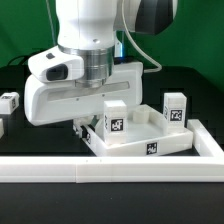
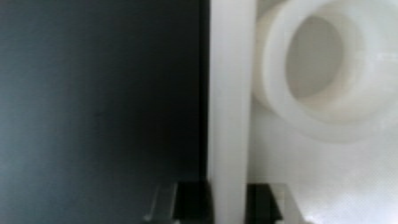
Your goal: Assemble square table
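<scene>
The square table (image 1: pixel 150 140) lies upside down at the exterior view's right, a white slab with a raised rim and a tag on its front edge. Two white tagged legs (image 1: pixel 114 120) (image 1: pixel 175 108) stand upright on it. My gripper (image 1: pixel 83 127) reaches down at the slab's left edge, its tips mostly hidden under the white hand. In the wrist view my gripper (image 2: pixel 228 206) is shut on the slab's thin raised rim (image 2: pixel 231 100), which runs straight out from between the dark fingers (image 2: pixel 189 206). A round corner socket (image 2: pixel 329 60) lies just beside the rim.
A loose tagged leg (image 1: pixel 8 101) lies on the black board at the exterior view's far left. The long white rail (image 1: pixel 100 171) borders the board along the front and turns up the right side (image 1: pixel 208 142), close to the slab.
</scene>
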`<action>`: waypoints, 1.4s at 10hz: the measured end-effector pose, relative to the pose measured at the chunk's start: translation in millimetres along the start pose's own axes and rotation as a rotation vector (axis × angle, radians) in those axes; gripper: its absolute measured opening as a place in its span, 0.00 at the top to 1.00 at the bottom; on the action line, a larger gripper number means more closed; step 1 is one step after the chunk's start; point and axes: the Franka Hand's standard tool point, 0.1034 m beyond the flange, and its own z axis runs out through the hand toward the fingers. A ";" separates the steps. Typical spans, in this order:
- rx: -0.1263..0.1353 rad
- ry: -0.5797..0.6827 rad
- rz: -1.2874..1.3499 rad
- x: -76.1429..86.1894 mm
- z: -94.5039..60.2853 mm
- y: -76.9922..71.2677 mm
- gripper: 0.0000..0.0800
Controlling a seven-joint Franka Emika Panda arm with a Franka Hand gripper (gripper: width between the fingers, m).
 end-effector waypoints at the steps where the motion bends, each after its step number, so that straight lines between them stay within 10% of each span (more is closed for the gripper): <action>1: -0.004 -0.004 -0.058 -1.1 0.1 1.7 0.92; 14: -0.071 -0.125 -0.971 25.1 -18.1 15.6 0.92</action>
